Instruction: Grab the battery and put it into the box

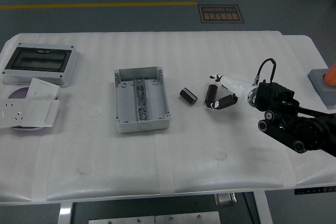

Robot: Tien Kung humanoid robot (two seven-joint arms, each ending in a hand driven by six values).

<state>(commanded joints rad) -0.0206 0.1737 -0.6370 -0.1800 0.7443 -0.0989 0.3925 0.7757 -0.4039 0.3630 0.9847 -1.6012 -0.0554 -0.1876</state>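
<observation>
A: Starting left of centre: the grey box (142,99) sits open-topped on the white counter (168,171). Nothing in it that looks like a battery.

B: Just right of it, one dark battery (188,96) lies on its side, long axis running diagonally. A second battery (211,95) lies roughly front to back beside it.

A: And the right hand (227,94) comes in from the right edge, its fingers (229,83) touching that second battery. Closed on it? I can't tell.

B: The left arm isn't visible, so the right hand's the nearer one.
</observation>
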